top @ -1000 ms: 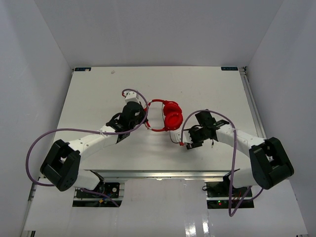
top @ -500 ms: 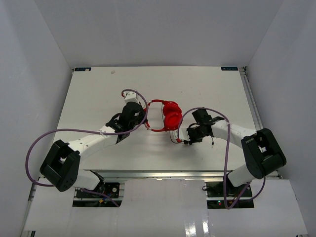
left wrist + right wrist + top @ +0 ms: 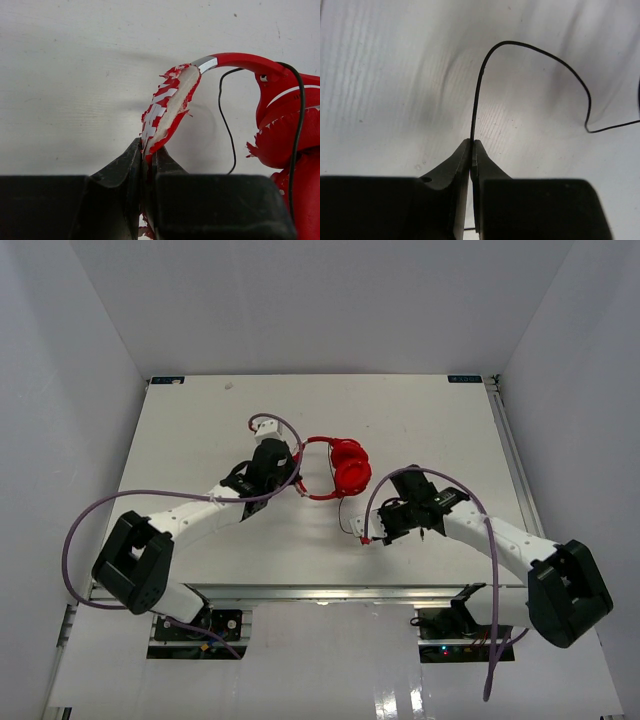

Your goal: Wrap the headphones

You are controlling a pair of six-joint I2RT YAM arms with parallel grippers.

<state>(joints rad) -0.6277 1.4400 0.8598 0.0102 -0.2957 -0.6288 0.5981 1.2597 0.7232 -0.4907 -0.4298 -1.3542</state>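
The red headphones (image 3: 348, 468) lie mid-table, their two cups stacked side by side. My left gripper (image 3: 292, 482) is shut on the headband; in the left wrist view the peeling red-and-white headband (image 3: 170, 107) rises out of the closed gripper (image 3: 148, 152), with the cups (image 3: 285, 140) at the right. The thin dark cable (image 3: 344, 518) runs from the cups toward the near side. My right gripper (image 3: 372, 536) is shut on it; in the right wrist view the cable (image 3: 477, 95) comes straight out of the gripper's (image 3: 471, 145) pinched tips and arcs off to the right.
Thick purple robot cables loop over both arms (image 3: 270, 424) (image 3: 440, 476). The white table (image 3: 200, 420) is boxed in by white walls at the left, right and far sides. A metal rail (image 3: 330, 592) runs along the near edge by the arm bases.
The right gripper has closed on the thin cable and lifted slightly. The left arm and the headphones shifted slightly away, grip unchanged.
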